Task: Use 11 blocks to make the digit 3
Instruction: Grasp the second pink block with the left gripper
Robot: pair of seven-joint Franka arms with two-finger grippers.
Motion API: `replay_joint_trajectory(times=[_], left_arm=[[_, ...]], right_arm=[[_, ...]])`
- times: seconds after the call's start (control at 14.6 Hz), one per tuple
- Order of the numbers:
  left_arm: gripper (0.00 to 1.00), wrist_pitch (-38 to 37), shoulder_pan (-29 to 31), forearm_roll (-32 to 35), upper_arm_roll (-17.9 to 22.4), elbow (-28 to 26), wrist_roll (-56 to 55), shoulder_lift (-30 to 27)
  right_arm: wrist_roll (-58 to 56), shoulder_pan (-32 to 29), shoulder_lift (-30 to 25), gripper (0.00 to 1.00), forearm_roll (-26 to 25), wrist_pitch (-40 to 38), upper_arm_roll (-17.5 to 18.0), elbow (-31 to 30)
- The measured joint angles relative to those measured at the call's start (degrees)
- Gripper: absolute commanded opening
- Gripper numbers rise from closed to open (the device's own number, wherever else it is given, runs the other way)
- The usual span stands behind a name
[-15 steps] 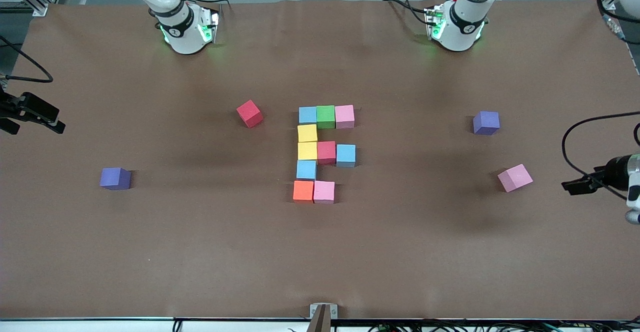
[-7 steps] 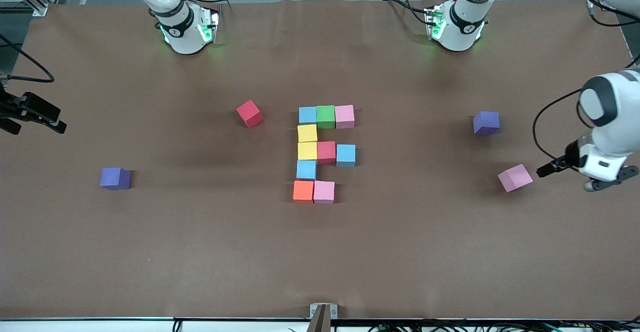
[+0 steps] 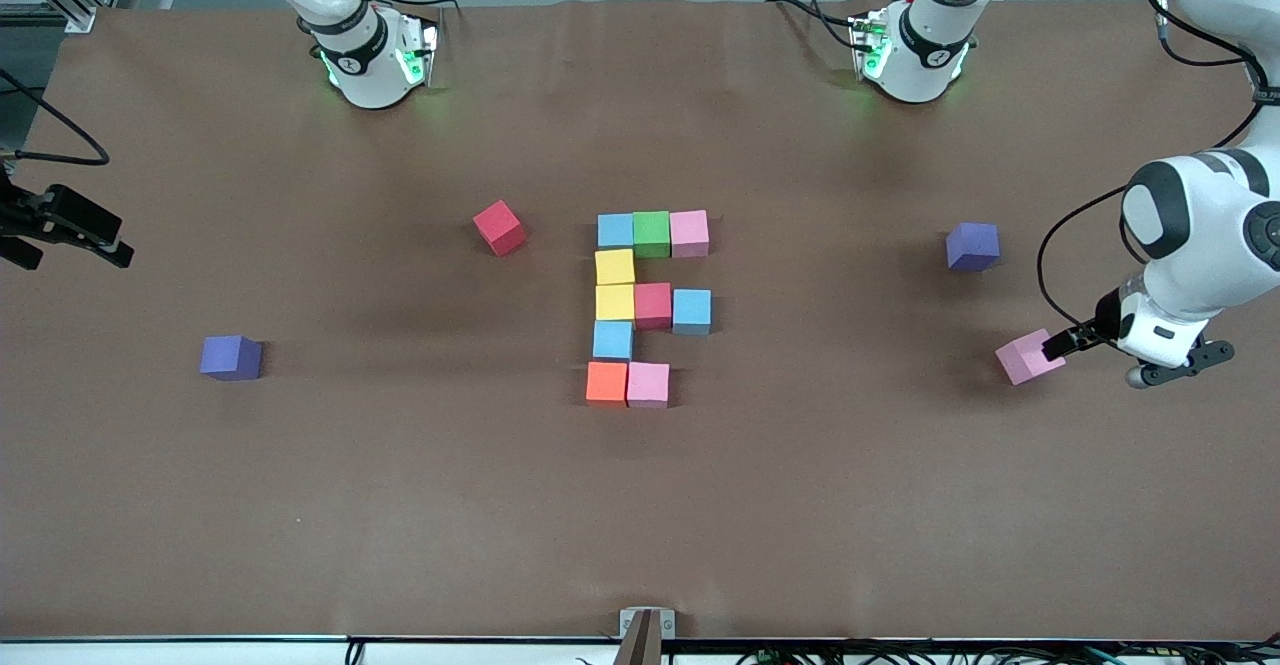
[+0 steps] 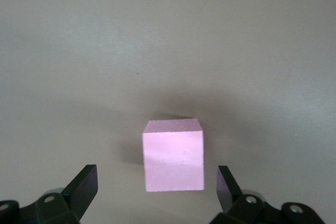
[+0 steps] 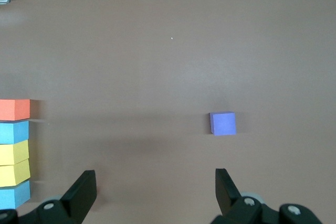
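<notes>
Ten blocks touch in a figure mid-table: light blue [image 3: 615, 230], green [image 3: 651, 233] and pink [image 3: 689, 233] in a row, two yellow [image 3: 614, 283] and a light blue [image 3: 612, 339] down one side, red [image 3: 652, 305] and light blue [image 3: 691, 311] in the middle, orange [image 3: 606, 382] and pink [image 3: 648, 384] nearest the camera. A loose pink block [image 3: 1029, 356] [image 4: 173, 155] lies toward the left arm's end. My left gripper [image 3: 1062, 343] [image 4: 156, 176] hovers open at it, fingers either side, not touching. My right gripper [image 3: 90, 237] [image 5: 156, 179] waits open at its table end.
A loose red cube [image 3: 499, 227] sits beside the figure toward the right arm's end. One purple cube [image 3: 972, 246] lies farther from the camera than the loose pink block. Another purple cube [image 3: 230, 357] [image 5: 223, 123] lies toward the right arm's end.
My left arm has swung in from the table's end, bringing its open gripper up to the loose pink block. The blocks and the right arm have not moved.
</notes>
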Motion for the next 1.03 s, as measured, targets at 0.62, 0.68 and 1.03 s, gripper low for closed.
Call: replay_joint_trajectory(times=[0.62, 0.68, 1.03], left_arm=[[1.0, 0.16, -0.04, 0.0, -0.25, 2.94, -0.08, 4.16], [1.0, 0.14, -0.04, 0.0, -0.25, 2.94, -0.08, 4.28], [1.0, 0.15, 0.1, 0.0, -0.2, 3.01, -0.09, 6.76]], right_arm=[[0.0, 0.0, 0.0, 1.0, 0.0, 0.0, 0.0, 0.0], [0.0, 0.0, 0.0, 1.0, 0.0, 0.0, 0.0, 0.0], [0.0, 0.01, 0.0, 1.0, 0.0, 0.0, 0.0, 0.0]])
